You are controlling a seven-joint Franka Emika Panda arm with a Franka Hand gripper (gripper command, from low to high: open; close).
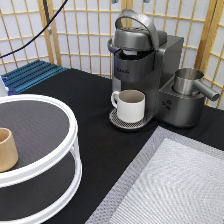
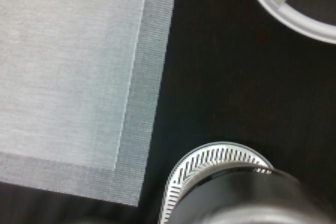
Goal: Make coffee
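Note:
A grey coffee machine (image 1: pixel 145 65) stands at the back of the black table, its lid raised. A cream-white mug (image 1: pixel 130 105) with a handle sits on its round drip tray (image 1: pixel 122 121). The drip tray's slotted rim also shows in the wrist view (image 2: pixel 196 165). A tan handleless cup (image 1: pixel 7 149) stands on the upper shelf of a white two-tier turntable (image 1: pixel 55 150) at the exterior view's left. The coffee pod is out of view. The gripper's fingertips just show at the exterior view's top edge.
A grey woven placemat (image 1: pixel 170 185) lies at the exterior view's bottom right and shows in the wrist view (image 2: pixel 67 85). A steel milk frother jug (image 1: pixel 189 81) sits on the machine's right side. A blue slatted rack (image 1: pixel 30 75) lies at the back left.

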